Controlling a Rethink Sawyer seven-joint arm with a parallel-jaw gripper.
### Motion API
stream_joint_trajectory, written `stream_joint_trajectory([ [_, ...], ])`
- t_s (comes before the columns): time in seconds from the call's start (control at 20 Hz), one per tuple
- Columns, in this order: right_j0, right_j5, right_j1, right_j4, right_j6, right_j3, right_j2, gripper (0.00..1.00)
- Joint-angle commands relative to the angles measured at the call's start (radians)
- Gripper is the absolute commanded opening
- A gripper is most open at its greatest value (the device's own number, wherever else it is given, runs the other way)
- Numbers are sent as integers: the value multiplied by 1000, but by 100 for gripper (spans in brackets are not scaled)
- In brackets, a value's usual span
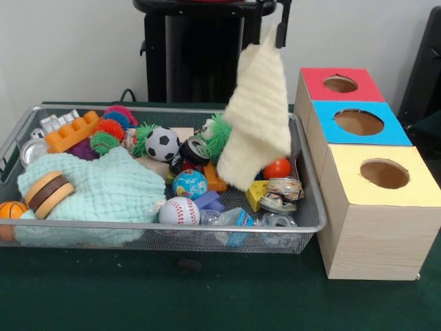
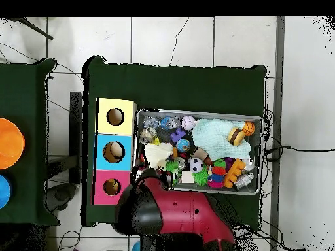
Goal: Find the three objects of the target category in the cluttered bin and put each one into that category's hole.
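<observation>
The silver wire-mesh bin [image 1: 207, 225] sits on the green table and is full of clutter. My gripper [image 1: 269, 29] is at the top of the front view, above the bin's right end, partly open around the top corner of a cream cloth [image 1: 256, 124]. The cloth hangs free over the bin's contents. In the overhead view the cloth [image 2: 157, 155] lies over the bin's [image 2: 196, 112] left end, and the arm hides the gripper. Three wood-grain boxes stand beside the bin, each with a round hole: red top [image 1: 341, 84], blue top [image 1: 358, 123], yellow top [image 1: 382, 174].
In the bin are a soccer ball [image 1: 162, 143], a globe ball [image 1: 189, 183], a baseball [image 1: 179, 211], a basketball [image 1: 10, 210], a red ball [image 1: 277, 168], a mint cloth [image 1: 103, 186], cans [image 1: 193, 150], a plastic bottle [image 1: 241, 219] and an orange brick [image 1: 72, 131].
</observation>
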Motion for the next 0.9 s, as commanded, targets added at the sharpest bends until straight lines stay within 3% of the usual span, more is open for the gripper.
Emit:
stream_joint_trajectory([
  [0.05, -44, 23, 22, 50, 111, 33, 15, 100],
  [0.6, -105, 36, 50, 54, 57, 0, 42, 100],
  [0.9, -252, 20, 169, -21, -99, -131, 122, 100],
])
